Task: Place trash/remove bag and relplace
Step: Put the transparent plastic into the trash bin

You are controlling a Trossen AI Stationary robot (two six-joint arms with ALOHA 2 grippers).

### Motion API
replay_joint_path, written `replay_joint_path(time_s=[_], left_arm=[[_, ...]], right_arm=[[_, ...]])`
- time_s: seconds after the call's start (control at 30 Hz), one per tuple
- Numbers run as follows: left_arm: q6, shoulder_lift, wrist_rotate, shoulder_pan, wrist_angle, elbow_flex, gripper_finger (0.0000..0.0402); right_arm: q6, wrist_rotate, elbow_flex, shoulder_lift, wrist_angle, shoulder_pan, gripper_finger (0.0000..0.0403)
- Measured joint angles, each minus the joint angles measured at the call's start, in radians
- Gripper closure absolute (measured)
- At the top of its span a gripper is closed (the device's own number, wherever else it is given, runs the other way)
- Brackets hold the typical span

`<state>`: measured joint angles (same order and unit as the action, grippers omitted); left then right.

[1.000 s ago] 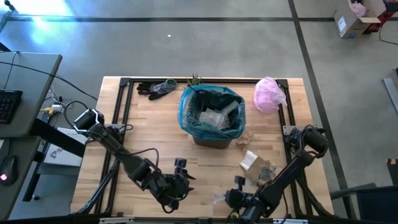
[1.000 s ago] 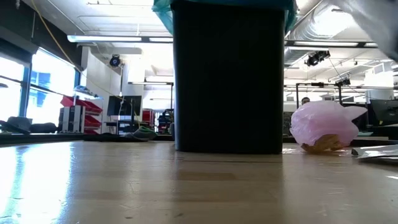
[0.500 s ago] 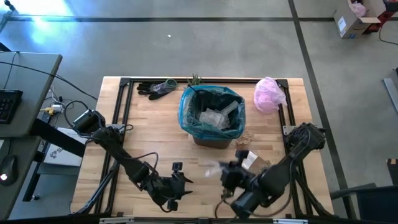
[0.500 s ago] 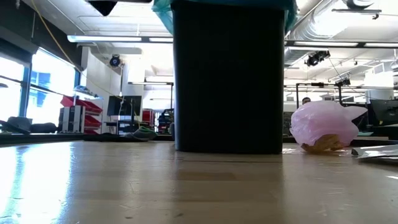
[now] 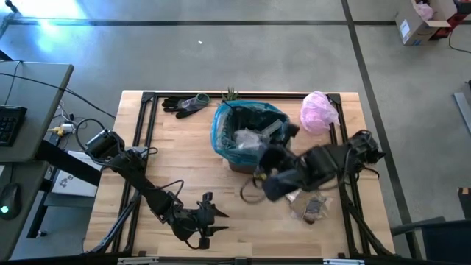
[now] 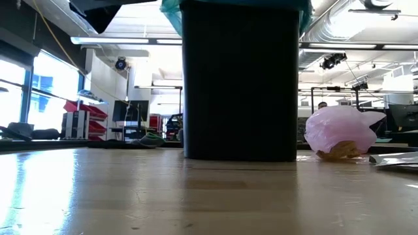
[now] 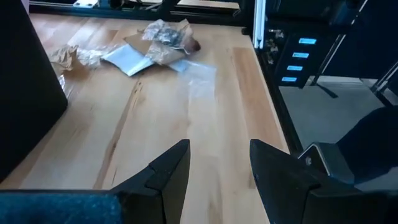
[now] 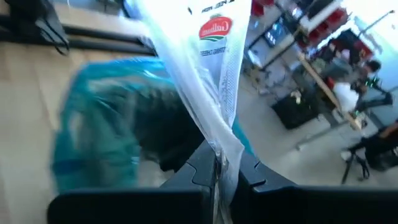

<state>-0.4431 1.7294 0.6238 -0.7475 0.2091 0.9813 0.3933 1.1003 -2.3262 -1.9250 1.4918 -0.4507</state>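
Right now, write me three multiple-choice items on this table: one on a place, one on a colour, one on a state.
1. Where do the dark gloves lie?
A. inside the bin
B. at the table's far edge, left of the bin
C. beside the left pincer

2. What colour is the bag lining the bin?
A. teal
B. yellow
C. black

3. What is the right pincer doing?
A. standing open over bare wood
B. resting shut and empty
C. shut on a clear wrapper

Key: 1 B, the high view shows them by the far rail, next to the small plant. 2 A, the liner's rim is blue-green. 3 C, the right wrist view shows the clear wrapper pinched between its fingers, near the bin.
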Motion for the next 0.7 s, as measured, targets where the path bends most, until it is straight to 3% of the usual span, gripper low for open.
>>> replay_joint_path(time_s=[0.7], left_arm=[[0.0,0.001,0.033,-0.006,0.045,0.0,0.0249]], right_arm=[[0.013,-0.353,0.005,0.009,0.079,0.259,0.0403]])
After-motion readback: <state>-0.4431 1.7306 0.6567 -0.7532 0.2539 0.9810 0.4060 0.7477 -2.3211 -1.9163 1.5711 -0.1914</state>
